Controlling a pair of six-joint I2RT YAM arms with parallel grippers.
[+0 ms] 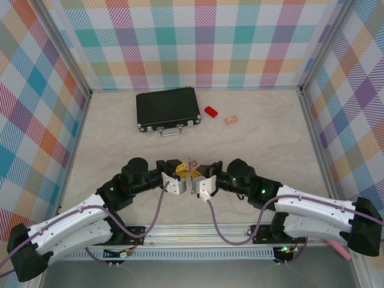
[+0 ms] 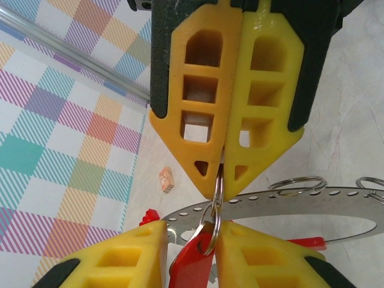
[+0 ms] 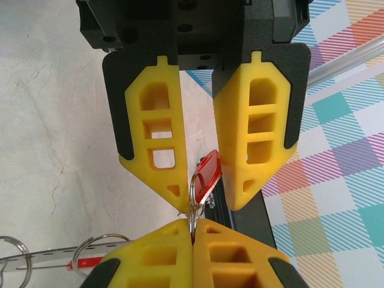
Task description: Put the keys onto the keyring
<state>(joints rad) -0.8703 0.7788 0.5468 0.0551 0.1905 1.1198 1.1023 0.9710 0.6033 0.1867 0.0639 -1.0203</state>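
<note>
Left hand [image 2: 219, 180] open around key; right hand [image 3: 210, 201] grips ring.

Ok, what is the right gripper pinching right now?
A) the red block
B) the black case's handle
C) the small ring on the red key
C: the right gripper is closed on the small ring, which joins the red key between the left gripper's open fingers.

Right tool tight on small split ring [image 2: 219, 195], red key [image 2: 191, 267] beneath.
</note>
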